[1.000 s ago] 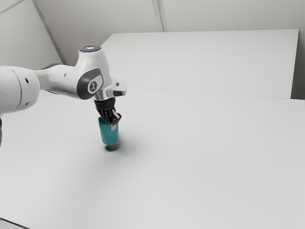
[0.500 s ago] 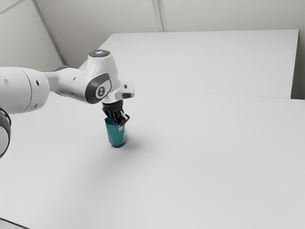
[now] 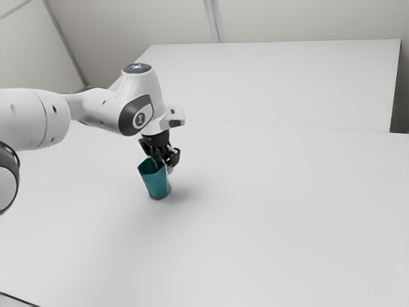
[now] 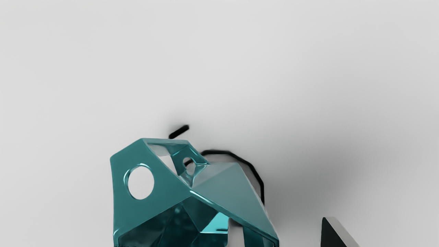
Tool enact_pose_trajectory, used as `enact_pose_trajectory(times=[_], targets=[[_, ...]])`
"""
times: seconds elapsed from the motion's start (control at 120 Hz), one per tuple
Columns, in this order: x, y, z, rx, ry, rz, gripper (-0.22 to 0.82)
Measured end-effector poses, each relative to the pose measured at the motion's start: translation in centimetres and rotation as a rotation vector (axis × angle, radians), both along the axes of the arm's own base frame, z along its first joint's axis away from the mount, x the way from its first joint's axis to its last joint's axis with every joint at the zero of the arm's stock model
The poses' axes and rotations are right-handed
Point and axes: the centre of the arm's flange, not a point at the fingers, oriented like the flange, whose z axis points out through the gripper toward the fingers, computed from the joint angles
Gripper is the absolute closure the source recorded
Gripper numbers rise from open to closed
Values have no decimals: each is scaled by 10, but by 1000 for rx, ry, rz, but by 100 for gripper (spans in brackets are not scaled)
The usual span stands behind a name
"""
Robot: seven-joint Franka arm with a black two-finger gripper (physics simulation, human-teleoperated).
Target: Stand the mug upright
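Mouth up, perhaps slightly tilted, at seven o'clock from the wide-set gripper (image 3: 164,167) in the exterior view, one finger (image 4: 236,236) inside, the mug (image 3: 157,184) looks light, stiff and slippery, best pinched by its wall (image 4: 223,187).

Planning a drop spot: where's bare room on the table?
Table is bare between the mug and the exterior view's right edge, plus nearer the camera. Crowded: around the mug, gripper at its mouth, arm on that view's left.
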Motion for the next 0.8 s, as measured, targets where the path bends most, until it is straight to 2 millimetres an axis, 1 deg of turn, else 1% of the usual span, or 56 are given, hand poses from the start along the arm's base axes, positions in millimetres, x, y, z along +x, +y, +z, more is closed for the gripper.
enact_pose_trajectory(times=[0.158, 0.333, 0.4, 0.45, 0.508, 0.575, 0.617, 0.692, 0.75, 0.8], targets=[[7, -4, 9, 0, -12, 10, 41], [5, -4, 25, -4, -27, 24, 36], [3, -4, 36, -11, -40, 33, 31], [0, -1, 49, -15, -53, 41, 25], [-5, 8, 64, -18, -60, 61, 19], [-9, 25, 78, -44, -62, 103, 14], [-11, 36, 90, -66, -70, 125, 12], [-15, 52, 117, -94, -97, 139, 8], [-11, 62, 148, -103, -129, 135, 6], [-9, 68, 169, -106, -143, 129, 5]])
